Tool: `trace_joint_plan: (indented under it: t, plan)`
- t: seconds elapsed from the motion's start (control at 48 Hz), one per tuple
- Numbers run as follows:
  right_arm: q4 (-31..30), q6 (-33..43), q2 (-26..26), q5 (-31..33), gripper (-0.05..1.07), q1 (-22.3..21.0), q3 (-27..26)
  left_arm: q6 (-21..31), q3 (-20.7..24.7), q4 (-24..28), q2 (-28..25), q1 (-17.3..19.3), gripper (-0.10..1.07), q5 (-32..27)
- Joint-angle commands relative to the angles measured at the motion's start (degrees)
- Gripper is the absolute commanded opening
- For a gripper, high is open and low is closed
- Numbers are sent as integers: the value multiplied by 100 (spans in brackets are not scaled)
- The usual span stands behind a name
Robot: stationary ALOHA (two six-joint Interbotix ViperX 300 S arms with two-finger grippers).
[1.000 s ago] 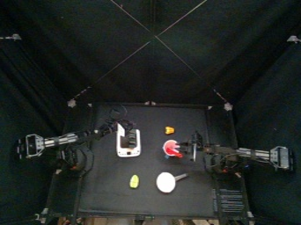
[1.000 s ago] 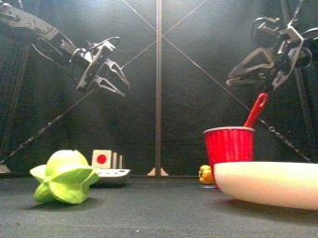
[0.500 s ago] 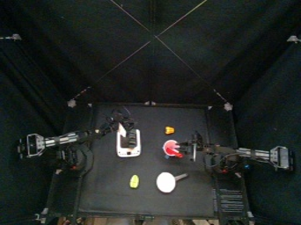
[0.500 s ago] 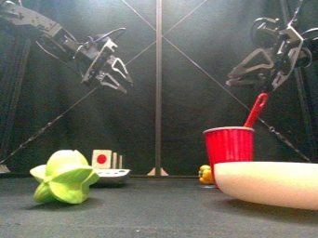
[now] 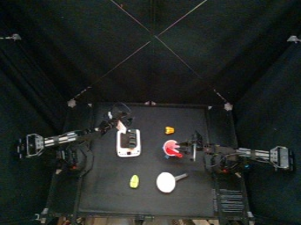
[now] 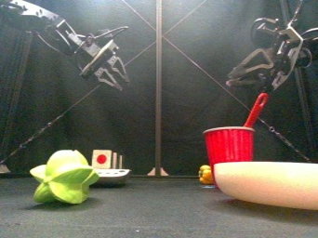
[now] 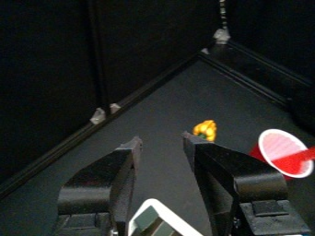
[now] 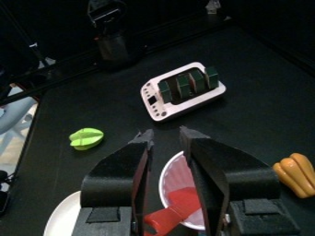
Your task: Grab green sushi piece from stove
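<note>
From the left, the left arm reaches in over the black worktop (image 5: pixel 100 180), and its left hand (image 6: pixel 110 71) hangs high in the air with both jaws spread well apart and nothing between them. In the front view it sits far above everything on the worktop; from above it is just past the far end of the stove (image 5: pixel 127 141). The left wrist view shows only a white corner of the stove beneath the parted jaws.

The stove is a white rounded block lying left of the worktop's middle. In the right wrist view, dark green sushi pieces (image 8: pixel 190 81) sit side by side on its top face; there are four. In the front view a white piece with a red spot (image 6: pixel 103 159) rests at the stove's spot.

Nearer the front edge lies a yellow-green star-shaped toy (image 6: pixel 63 178), apart from the stove. Beside it to the right is a round white dish (image 5: pixel 168 181), which fills the front view's lower right.

Behind the dish stands a red cup (image 6: pixel 229 146) with a red stick (image 6: pixel 258 109) leaning out of it. A small orange and yellow toy (image 5: pixel 171 130) lies just beyond the cup.

The right hand (image 8: pixel 167 147) hangs directly over the cup, jaws slightly parted and empty
</note>
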State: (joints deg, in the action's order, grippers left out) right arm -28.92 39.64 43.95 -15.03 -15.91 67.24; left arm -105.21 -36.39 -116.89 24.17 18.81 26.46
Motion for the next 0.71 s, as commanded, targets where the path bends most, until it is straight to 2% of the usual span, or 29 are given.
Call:
trace_joint_plan:
  t: [0.0, 0.083, 0.167, 0.229, 0.375, 0.562, 0.688]
  plan:
    - [18, -9, -18, -53, 71, -18, -70, -1160, 527, -1134, -18, -97, 81, 1134]
    - [9, -9, -18, -53, 71, -26, -70, -2382, 949, -2408, -53, -88, 81, 1969]
    - [9, -9, -18, -53, 71, -35, -79, -3463, 1345, -3779, -132, -26, 81, 2531]
    - [9, -9, -18, -44, 71, -44, -79, -3850, 1477, -4271, -193, 18, 81, 2531]
    - [18, -9, -18, -44, 71, -35, -79, -3700, 1485, -4518, -343, 70, 81, 2487]
    - [18, -9, -18, -44, 71, -44, -62, -3138, 1116, -4500, -633, 281, 81, 2443]
    - [18, -9, -18, -53, 71, -44, -53, -2944, 870, -4359, -738, 360, 83, 2048]
